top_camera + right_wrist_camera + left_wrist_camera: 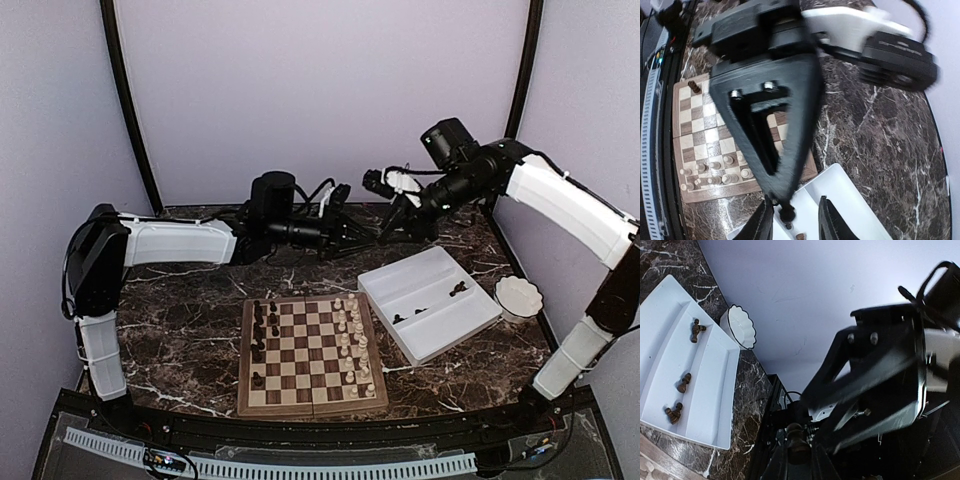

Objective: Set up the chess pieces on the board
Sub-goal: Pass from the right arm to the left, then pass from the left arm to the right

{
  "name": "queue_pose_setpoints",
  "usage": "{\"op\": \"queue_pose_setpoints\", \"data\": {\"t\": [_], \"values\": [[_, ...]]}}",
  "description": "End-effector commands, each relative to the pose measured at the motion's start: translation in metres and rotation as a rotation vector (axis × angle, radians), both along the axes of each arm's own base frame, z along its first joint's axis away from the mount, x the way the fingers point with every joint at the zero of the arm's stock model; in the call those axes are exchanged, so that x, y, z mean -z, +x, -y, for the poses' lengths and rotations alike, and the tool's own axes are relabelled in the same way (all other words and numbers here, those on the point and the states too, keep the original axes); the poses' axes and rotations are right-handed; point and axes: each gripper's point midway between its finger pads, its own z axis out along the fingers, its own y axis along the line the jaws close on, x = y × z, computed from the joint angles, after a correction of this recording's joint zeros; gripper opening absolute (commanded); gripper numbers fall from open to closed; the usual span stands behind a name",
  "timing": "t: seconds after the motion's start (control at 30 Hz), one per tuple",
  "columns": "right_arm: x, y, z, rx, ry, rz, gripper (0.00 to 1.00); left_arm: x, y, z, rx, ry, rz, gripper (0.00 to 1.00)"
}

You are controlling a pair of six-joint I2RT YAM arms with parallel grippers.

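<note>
Hanging in mid-air over the far side of the table (pixel 180 330), the two grippers meet tip to tip. The left gripper (pixel 797 452) is clamped on one dark piece (pixel 797 436), pinched right at its fingertips. The right gripper (pixel 790 220) has its fingers apart on either side of that same piece, with a gap showing on each side in the right wrist view.

The board (pixel 310 411) lies well below and nearer the arm bases. Dark pieces (pixel 259 330) stand along its left columns and white pieces (pixel 350 340) along its right. A few spare pieces (pixel 684 383) lie in the tray (pixel 660 315).

The likeliest trouble is a drop. The piece is tiny and only the very ends of the left fingers grip it, so a jolt could shake it loose onto the table, where it might roll out of reach. The right fingers flank it closely, and a pull-back that is not straight could clip it or twist it in the grip. Whether it sits upright between the left fingers is hard to tell; if it is tilted, it would probably topple when set down. The left columns are also crowded, so a careless descent could knock over the pieces standing there.
</note>
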Motion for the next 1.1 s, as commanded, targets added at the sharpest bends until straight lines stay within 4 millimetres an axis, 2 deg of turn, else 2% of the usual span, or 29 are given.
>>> {"op": "queue_pose_setpoints", "data": {"t": [0.0,0.03,0.07,0.13,0.27,0.43,0.83,1.07], "values": [[-0.081,0.030,0.028,0.116,0.331,-0.065,0.34,-0.039,-0.002,-0.009,-0.036,-0.121,0.163,0.08],[-0.089,0.037,0.036,0.137,0.404,-0.116,0.35,-0.048,-0.002,-0.010,-0.046,-0.154,0.194,0.08],[-0.094,0.044,0.044,0.157,0.482,-0.181,0.35,-0.047,-0.001,-0.012,-0.060,-0.161,0.200,0.08],[-0.096,0.049,0.054,0.168,0.617,-0.346,0.36,-0.059,0.000,-0.014,-0.079,-0.218,0.248,0.08],[-0.075,0.045,0.052,0.159,0.718,-0.592,0.41,-0.068,0.004,-0.019,-0.130,-0.261,0.294,0.08],[-0.062,0.038,0.045,0.134,0.807,-0.768,0.46,-0.070,0.012,-0.020,-0.182,-0.274,0.313,0.07],[-0.052,0.029,0.012,0.074,0.763,-0.848,0.49,-0.068,0.019,-0.015,-0.194,-0.273,0.304,0.07],[-0.051,0.033,0.004,0.063,0.756,-0.856,0.46,-0.068,0.018,-0.015,-0.193,-0.275,0.301,0.07]]}}
